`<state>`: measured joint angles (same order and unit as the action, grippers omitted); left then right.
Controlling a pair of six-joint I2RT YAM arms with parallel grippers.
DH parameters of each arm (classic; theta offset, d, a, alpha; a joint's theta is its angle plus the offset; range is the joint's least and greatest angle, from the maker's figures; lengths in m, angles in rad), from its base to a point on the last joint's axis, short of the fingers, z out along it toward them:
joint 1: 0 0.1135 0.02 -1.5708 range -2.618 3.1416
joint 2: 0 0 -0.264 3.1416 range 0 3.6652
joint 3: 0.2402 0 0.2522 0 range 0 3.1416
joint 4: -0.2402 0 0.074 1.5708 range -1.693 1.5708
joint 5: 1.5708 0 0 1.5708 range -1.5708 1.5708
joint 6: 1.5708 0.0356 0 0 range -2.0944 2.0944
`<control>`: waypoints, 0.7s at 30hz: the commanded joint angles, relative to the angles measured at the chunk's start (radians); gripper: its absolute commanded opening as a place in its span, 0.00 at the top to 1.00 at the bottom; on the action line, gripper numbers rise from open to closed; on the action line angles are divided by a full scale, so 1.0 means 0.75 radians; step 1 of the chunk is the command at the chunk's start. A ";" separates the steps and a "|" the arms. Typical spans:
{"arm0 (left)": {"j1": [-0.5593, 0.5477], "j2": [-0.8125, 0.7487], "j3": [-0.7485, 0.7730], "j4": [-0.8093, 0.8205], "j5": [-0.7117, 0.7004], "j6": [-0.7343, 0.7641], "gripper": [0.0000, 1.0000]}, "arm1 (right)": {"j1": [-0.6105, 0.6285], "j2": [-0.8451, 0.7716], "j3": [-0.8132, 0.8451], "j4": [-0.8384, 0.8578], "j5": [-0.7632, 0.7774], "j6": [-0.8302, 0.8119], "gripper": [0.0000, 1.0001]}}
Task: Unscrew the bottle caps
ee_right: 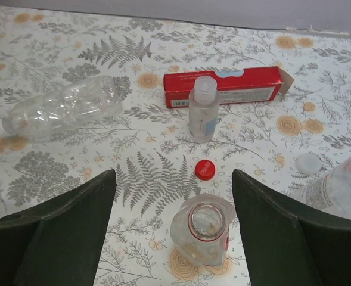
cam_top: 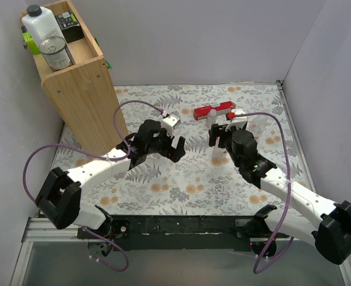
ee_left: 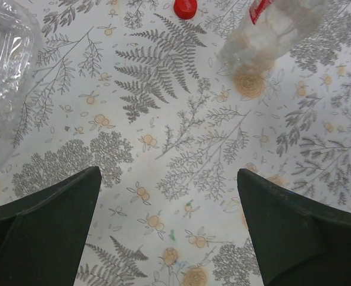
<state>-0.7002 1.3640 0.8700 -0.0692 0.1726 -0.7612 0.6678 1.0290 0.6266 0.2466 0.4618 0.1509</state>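
Note:
A clear bottle [ee_right: 206, 232] stands upright with its neck uncapped, low between the fingers of my right gripper [ee_right: 174, 175], which is open and touches nothing. One red bottle cap [ee_right: 205, 169] lies flat on the cloth just beyond that bottle. In the left wrist view the same red cap [ee_left: 186, 7] and bottle [ee_left: 276, 30] appear at the top edge. My left gripper [ee_left: 168, 171] is open over bare cloth. From above, the left gripper [cam_top: 178, 147] and the right gripper [cam_top: 220, 137] face each other mid-table.
A long red box [ee_right: 223, 86] lies behind a small upright bottle with a white cap [ee_right: 203, 109]. A clear bottle [ee_right: 62, 107] lies on its side at left, another [ee_right: 342, 187] at right. A white cap [ee_right: 309, 163] lies loose. A wooden crate [cam_top: 80, 89] stands back left.

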 commanded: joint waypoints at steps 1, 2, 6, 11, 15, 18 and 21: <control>0.017 0.196 0.228 -0.126 -0.184 0.199 0.02 | -0.001 -0.049 0.185 -0.142 -0.169 -0.023 0.15; 0.023 0.236 0.273 -0.135 -0.214 0.227 0.02 | 0.001 -0.047 0.214 -0.185 -0.200 -0.023 0.15; 0.072 0.474 0.504 -0.161 -0.441 0.379 0.02 | 0.001 -0.071 0.300 -0.304 -0.345 0.007 0.15; 0.128 0.703 0.670 -0.167 -0.486 0.481 0.02 | 0.001 -0.159 0.287 -0.327 -0.503 0.067 0.15; 0.177 0.801 0.738 -0.161 -0.447 0.534 0.02 | 0.001 -0.194 0.273 -0.374 -0.568 0.099 0.15; 0.193 0.850 0.777 -0.165 -0.441 0.575 0.02 | 0.001 -0.206 0.271 -0.386 -0.605 0.102 0.15; 0.220 0.899 0.814 -0.194 -0.396 0.594 0.02 | 0.001 -0.218 0.267 -0.392 -0.603 0.099 0.15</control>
<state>-0.5549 2.0308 1.4170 -0.1944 -0.1432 -0.3695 0.6678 0.8871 0.8154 -0.0471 0.0475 0.2123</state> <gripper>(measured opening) 0.982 0.849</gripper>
